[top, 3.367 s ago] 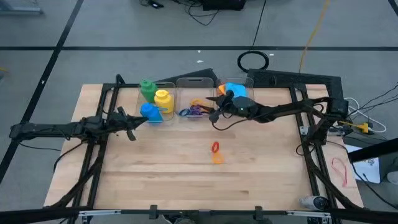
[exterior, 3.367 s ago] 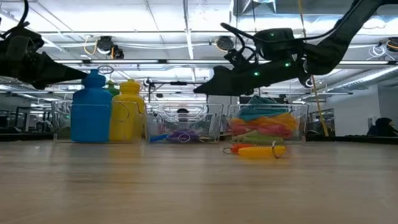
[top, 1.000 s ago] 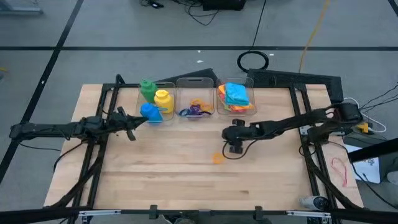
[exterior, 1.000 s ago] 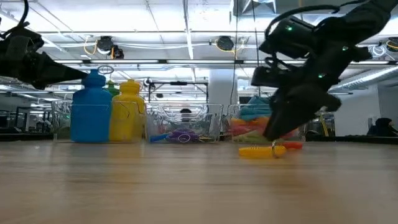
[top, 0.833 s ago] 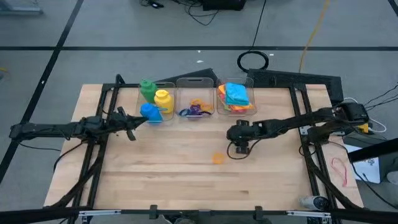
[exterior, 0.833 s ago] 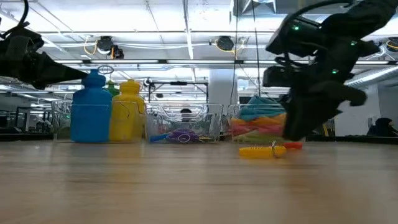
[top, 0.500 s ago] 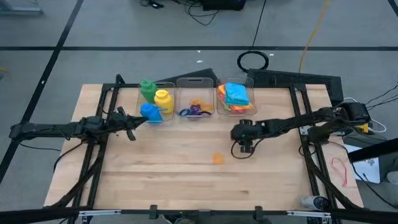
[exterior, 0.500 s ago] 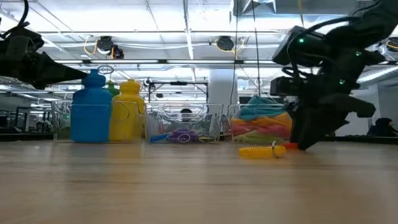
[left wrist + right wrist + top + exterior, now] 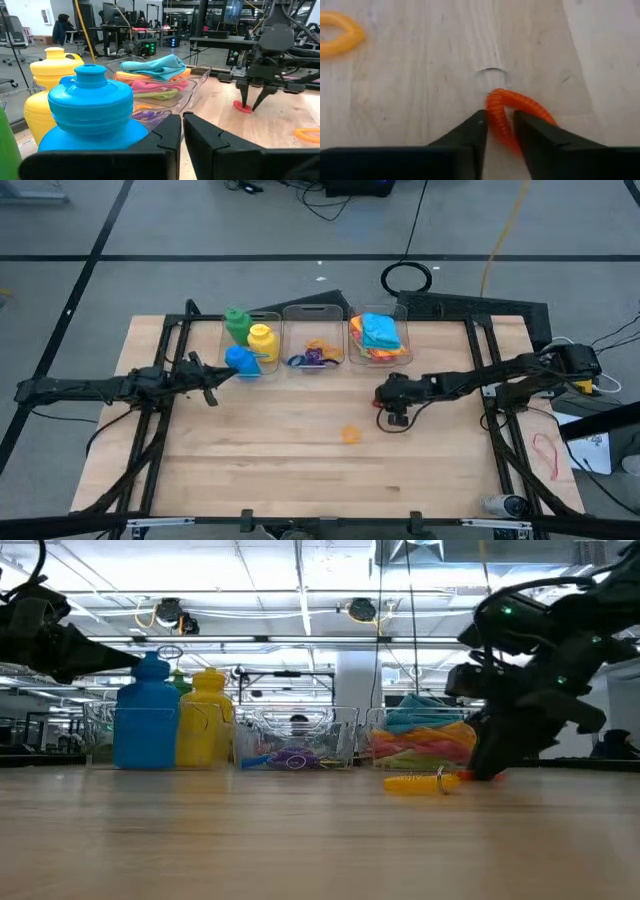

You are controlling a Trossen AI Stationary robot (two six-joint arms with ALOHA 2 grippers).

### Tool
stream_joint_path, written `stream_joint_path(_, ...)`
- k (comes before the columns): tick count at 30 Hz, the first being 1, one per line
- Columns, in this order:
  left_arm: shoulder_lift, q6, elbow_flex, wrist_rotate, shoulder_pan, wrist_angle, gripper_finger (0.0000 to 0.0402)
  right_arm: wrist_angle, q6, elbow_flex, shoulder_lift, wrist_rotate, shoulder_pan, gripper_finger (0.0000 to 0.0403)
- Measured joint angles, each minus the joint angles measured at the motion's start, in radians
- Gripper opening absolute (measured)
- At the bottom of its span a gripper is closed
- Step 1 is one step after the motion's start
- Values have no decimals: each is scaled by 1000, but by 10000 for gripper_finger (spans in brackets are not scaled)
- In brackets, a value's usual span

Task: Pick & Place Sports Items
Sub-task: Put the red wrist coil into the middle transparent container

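Our right tool (image 9: pixel 500 125) pinches the small red-orange coiled plastic ring (image 9: pixel 512 114) low on the wooden desk (image 9: pixel 300 460), fingers nearly closed around it for lifting, while our left tool (image 9: pixel 182 131) waits shut near the bottle bin.

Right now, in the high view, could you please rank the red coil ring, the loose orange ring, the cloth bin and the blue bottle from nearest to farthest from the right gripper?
1. Red coil ring: between the right gripper's jaws on the table.
2. Loose orange ring: on bare table, just toward the left arm's side.
3. Cloth bin: back row, on the right.
4. Blue bottle: in the back row's left bin, beside the left gripper.
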State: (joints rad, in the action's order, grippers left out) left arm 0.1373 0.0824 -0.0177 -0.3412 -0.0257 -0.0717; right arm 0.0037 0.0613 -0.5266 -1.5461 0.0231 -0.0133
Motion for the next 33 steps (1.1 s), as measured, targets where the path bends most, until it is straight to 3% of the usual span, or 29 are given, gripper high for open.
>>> stream_joint_path(5,0,0,0,0,0,0,21,68,10,39,-1,-19,5,4)
stream_joint_path(15,0,0,0,0,0,0,21,229,32,17,0,-19,15,2)
stream_joint_path(21,0,0,0,0,0,0,21,168,28,-150,-9,-34,22,1)
stream_joint_path(27,0,0,0,0,0,0,21,107,-94,-359,-7,-32,-7,1)
stream_joint_path(33,0,0,0,0,0,0,21,170,-177,-469,-4,-31,-93,1)
